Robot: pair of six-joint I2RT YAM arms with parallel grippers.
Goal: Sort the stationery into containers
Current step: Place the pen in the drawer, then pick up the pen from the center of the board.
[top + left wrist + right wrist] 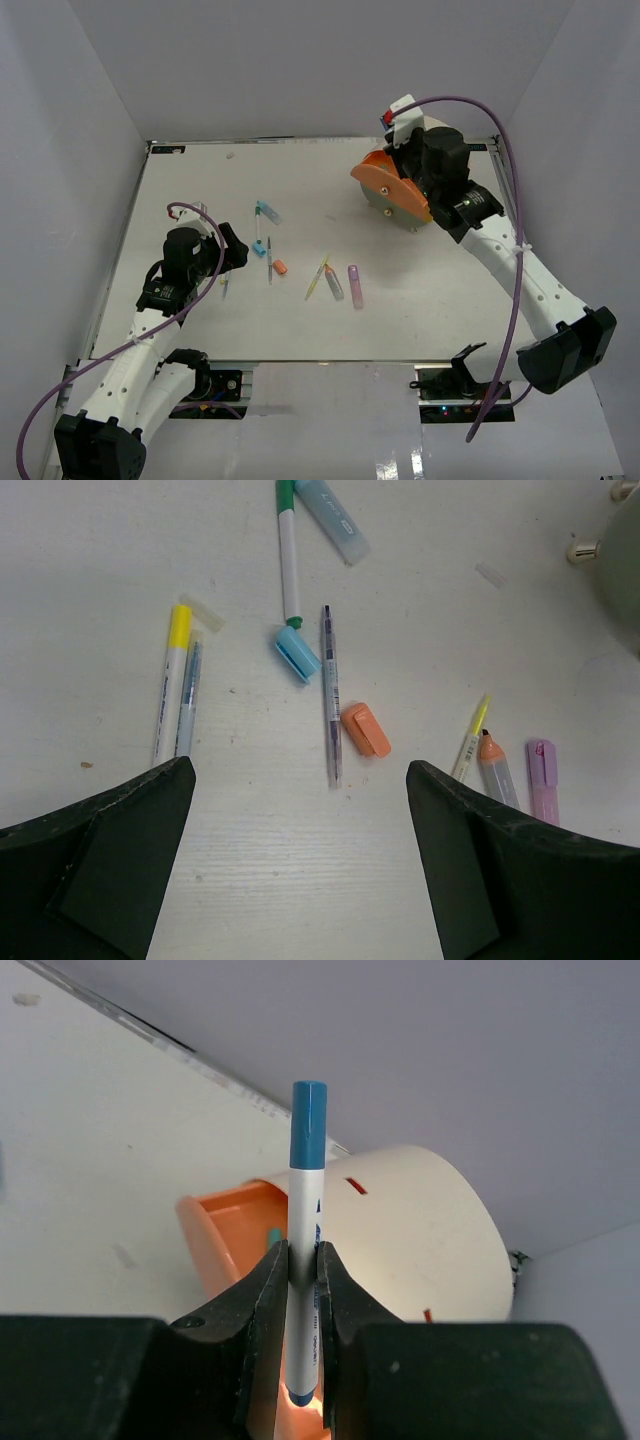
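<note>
My right gripper [303, 1255] is shut on a white pen with a blue cap [307, 1190], held upright over the pulled-out orange drawer [225, 1230] of the cream cylinder [420, 1230]. Something teal [273, 1240] lies in that drawer. In the top view the right gripper [415, 165] sits at the drawer [385, 185], back right. My left gripper [300, 770] stands open above bare table. Ahead of it lie a slim purple pen [331, 695], an orange cap [366, 730], a light blue cap [298, 652], a green-and-white pen [289, 560] and a yellow-capped pen [172, 680].
A thin yellow pen [471, 738], an orange-tipped marker [497, 770] and a purple marker [542, 780] lie to the right of the left gripper. The cylinder's grey-olive face [625, 560] with a knob [585, 550] shows at the far right. White walls enclose the table [180, 320].
</note>
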